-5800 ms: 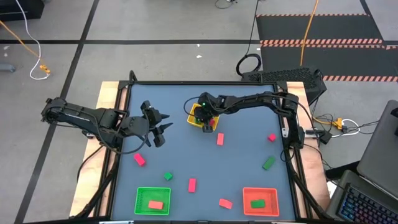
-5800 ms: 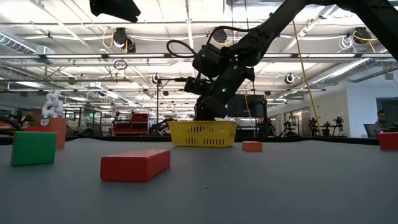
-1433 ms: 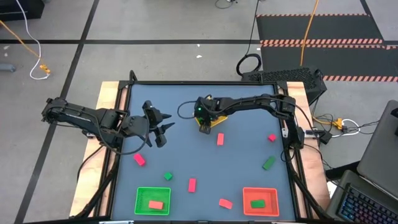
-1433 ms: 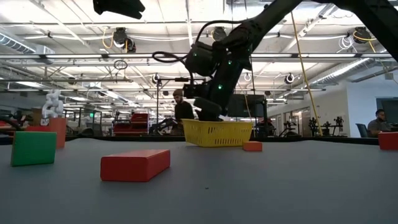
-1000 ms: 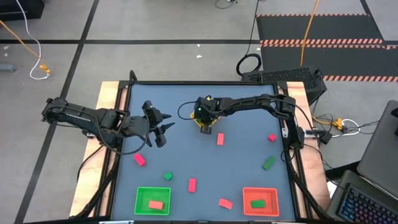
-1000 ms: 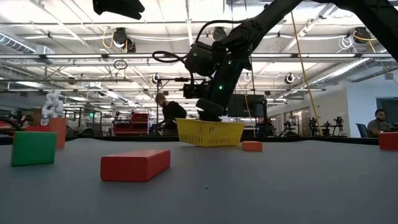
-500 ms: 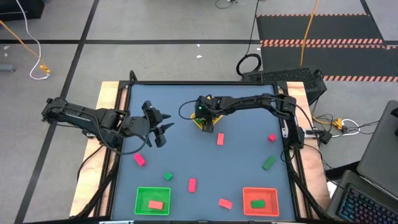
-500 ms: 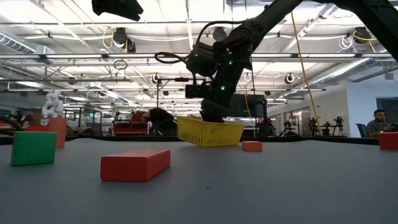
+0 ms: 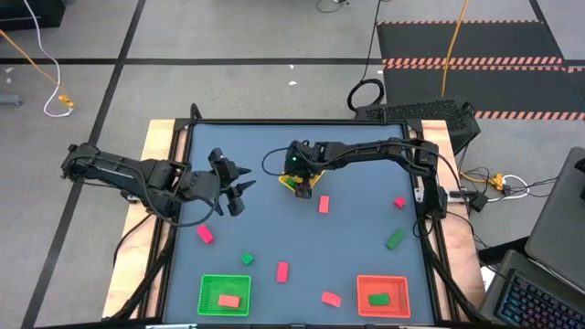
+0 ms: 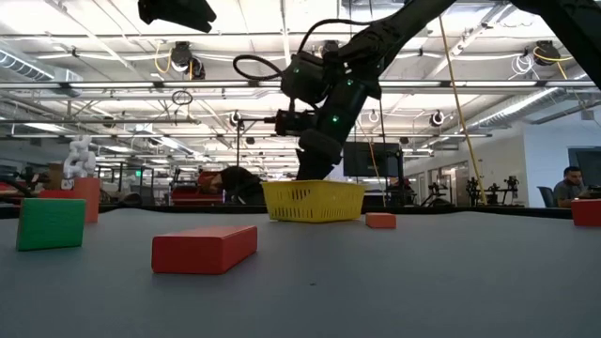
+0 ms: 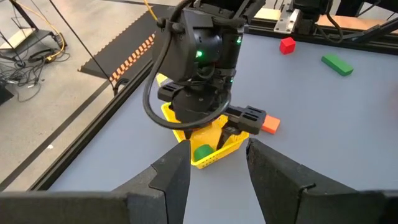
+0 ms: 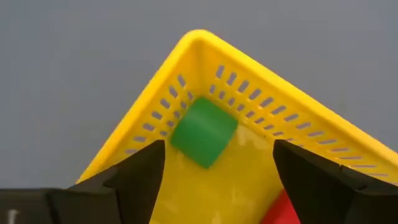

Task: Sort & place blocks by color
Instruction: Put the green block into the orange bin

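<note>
Blocks lie scattered over the bench (image 9: 366, 196) in the high view: a pink one (image 9: 324, 205) just beside the yellow basket (image 9: 303, 184), a red cube (image 9: 399, 203) and green bar (image 9: 395, 239) toward the right edge, and more nearer the green basket (image 9: 225, 295) and red basket (image 9: 382, 295). The right gripper (image 9: 300, 178) hangs directly over the yellow basket, so it is the nearer arm to whatever sits inside; the left gripper (image 9: 236, 187) waits well apart, at the bench's left.

Low view: the right gripper (image 10: 315, 169) stands just above the yellow basket (image 10: 313, 202), which rests flat on the bench. A red bar (image 10: 205, 249) and green block (image 10: 51, 223) lie in the foreground.

Left wrist view: the left gripper (image 11: 214, 168) is part open and empty, aimed at the yellow basket (image 11: 214, 152), where a green block (image 11: 201, 152) shows.

Right wrist view: the right gripper (image 12: 217, 171) is spread wide, holding nothing. A green cube (image 12: 204, 131) lies straight ahead between its fingers, in the yellow basket's (image 12: 205, 43) corner; a red piece (image 12: 283, 211) sits by one finger. I judge a straight descent would reach the cube.
</note>
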Tool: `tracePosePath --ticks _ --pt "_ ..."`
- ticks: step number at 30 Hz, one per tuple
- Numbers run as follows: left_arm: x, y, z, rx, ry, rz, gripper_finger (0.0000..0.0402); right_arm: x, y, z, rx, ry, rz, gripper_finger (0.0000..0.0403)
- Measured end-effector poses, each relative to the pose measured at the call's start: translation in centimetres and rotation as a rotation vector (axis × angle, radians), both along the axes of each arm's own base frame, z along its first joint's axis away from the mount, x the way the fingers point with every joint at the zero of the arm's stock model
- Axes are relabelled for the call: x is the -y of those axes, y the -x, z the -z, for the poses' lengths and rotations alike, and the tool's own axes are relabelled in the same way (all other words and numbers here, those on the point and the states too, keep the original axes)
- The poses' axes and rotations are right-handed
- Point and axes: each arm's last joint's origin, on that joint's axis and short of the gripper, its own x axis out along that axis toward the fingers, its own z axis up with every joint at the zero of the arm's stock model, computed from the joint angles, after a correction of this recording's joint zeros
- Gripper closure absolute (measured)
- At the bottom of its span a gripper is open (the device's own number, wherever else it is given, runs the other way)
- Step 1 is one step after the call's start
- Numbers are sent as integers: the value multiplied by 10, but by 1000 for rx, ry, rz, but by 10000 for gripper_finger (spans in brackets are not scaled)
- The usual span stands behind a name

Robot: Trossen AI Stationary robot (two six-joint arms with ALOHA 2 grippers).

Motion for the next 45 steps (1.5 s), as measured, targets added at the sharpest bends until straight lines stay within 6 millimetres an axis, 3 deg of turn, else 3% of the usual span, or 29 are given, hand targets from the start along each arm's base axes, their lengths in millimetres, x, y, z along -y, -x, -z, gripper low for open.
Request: tracePosePath --ticks 7,16,24,30,37,45 --pt "0 0 0 1 0 0 243 -2 -6 2 53 -89 68 116" --pt "0 0 0 3 5 -4 243 -2 -13 34 -6 -78 130 117" --pt "0 0 0 1 2 -1 243 -2 -11 25 10 -53 119 120" --pt "0 0 0 2 2 -1 243 -3 -7 25 -28 -52 120 169" --pt "0 0 0 2 3 -2 243 -4 -4 27 -75 -8 104 282" --pt "0 0 0 2 4 -3 243 -6 2 17 -101 4 68 281"
